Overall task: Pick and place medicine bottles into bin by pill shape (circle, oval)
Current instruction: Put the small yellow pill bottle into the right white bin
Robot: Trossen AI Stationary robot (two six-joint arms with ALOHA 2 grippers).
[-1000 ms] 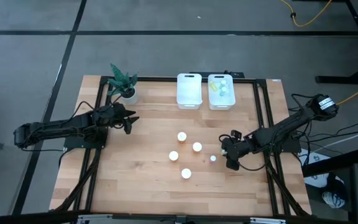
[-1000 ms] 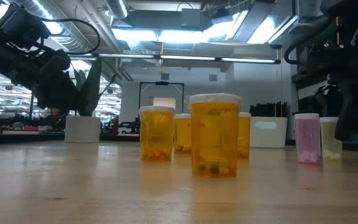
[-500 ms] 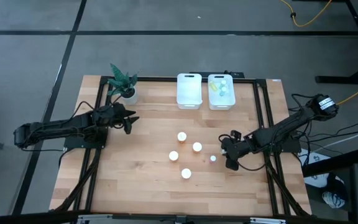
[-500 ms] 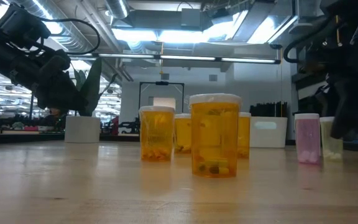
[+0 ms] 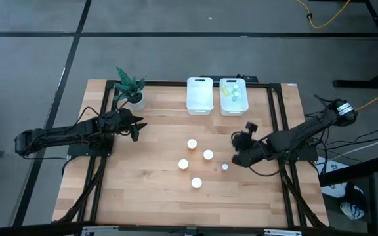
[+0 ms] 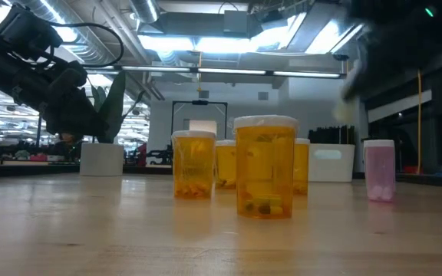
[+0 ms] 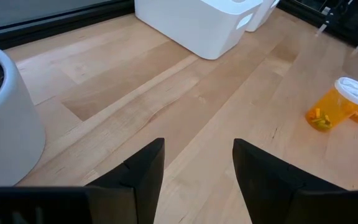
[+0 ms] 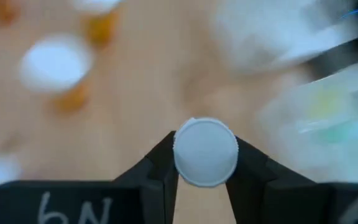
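table [image 5: 149, 190]: light wood planks
bins [image 5: 199, 96]: white
larger bottles [image 6: 265, 178]: orange, white caps
small bottle right of the orange ones [image 6: 380, 170]: pink, white cap
plant [image 5: 128, 82]: green, white pot
arms [image 5: 58, 136]: dark

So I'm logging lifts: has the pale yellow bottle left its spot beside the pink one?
Yes. The right gripper holds it; only the pink bottle stands there now.

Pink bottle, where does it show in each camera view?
High: pink bottle stands just right of the orange bottles.
Low: far right, upright on the table.
Left wrist: not in it.
Right wrist: cannot tell.
Shared landmark: the white bins, seen in high, low and left wrist views.
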